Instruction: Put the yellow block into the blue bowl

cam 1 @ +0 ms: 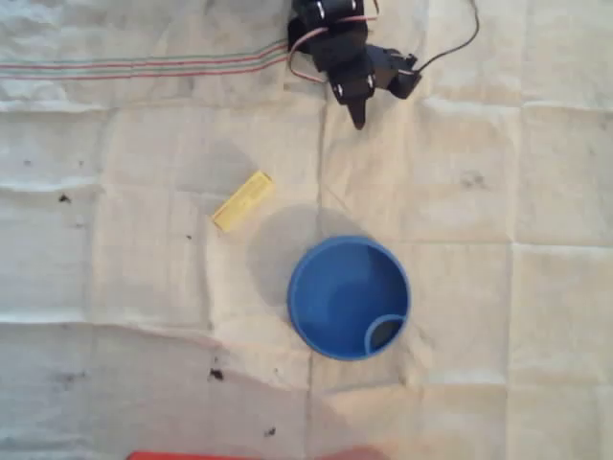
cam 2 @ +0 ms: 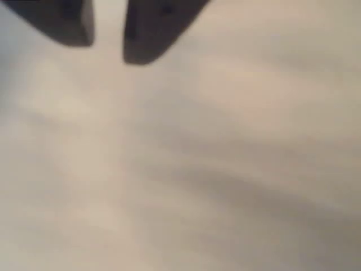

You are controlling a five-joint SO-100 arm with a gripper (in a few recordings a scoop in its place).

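Your hand (cam 1: 362, 117) sits at the top of the overhead view, a black arm (cam 1: 335, 43) with wires trailing off it, its tip pointing down the picture toward the middle of the tabletop (cam 1: 498, 192). In the wrist view you see the two dark fingers (cam 2: 144, 34) at the top edge with a narrow strip of pale cloth showing between them, so the hand is parted a little and nothing lies in that gap. That picture is badly blurred, so take the width of the gap as a rough reading only. The hand holds nothing and touches neither the block nor the bowl.

The yellow block (cam 1: 242, 200) lies flat on the cloth, on a slant, its upper end toward the right of the overhead view. It is down and to the left of your hand, well apart from it. The blue bowl (cam 1: 305, 287) stands upright below and to the right of the block, near it but not touching; a bare strip of cloth runs between them. Inside the bowl's lower right rim you can see a small curved loop (cam 1: 372, 326). The cloth is creased and spotted with a few dark specks, with thin coloured stripes (cam 1: 134, 67) across its top left.
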